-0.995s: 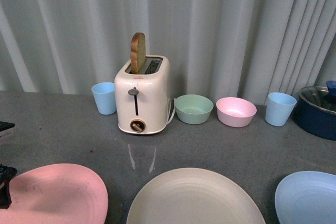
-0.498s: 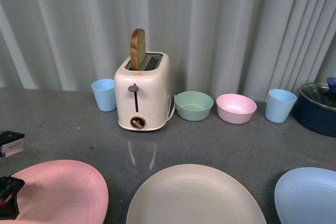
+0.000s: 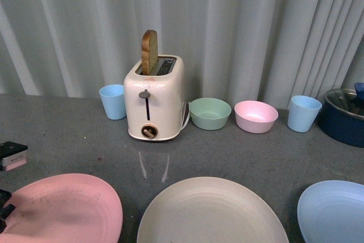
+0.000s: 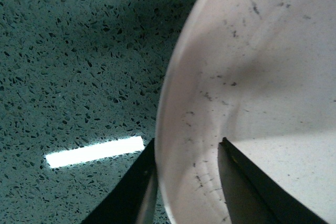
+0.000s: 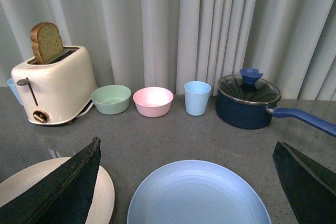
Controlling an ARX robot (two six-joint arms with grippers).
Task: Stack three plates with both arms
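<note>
Three plates lie along the near side of the grey counter. The pink plate (image 3: 65, 209) is at the left, the cream-beige plate (image 3: 210, 214) in the middle, and the light blue plate (image 3: 333, 211) at the right. My left gripper (image 3: 3, 210) shows only as a dark part at the pink plate's left edge. In the left wrist view this gripper (image 4: 189, 182) is shut on the pink plate's (image 4: 252, 77) rim, with one finger under it and one over it. My right gripper (image 5: 186, 145) is open above the light blue plate (image 5: 197, 198), with the cream-beige plate (image 5: 21, 179) beside one finger.
At the back stand a cream toaster (image 3: 154, 101) holding a slice of bread, two blue cups (image 3: 112, 101) (image 3: 303, 113), a green bowl (image 3: 210, 113) and a pink bowl (image 3: 255, 116). A dark blue lidded pot (image 5: 249, 100) stands at the far right, its handle pointing right.
The pink plate has shifted a little to the right and covers more of my left gripper's dark part. The other two plates lie as before.
</note>
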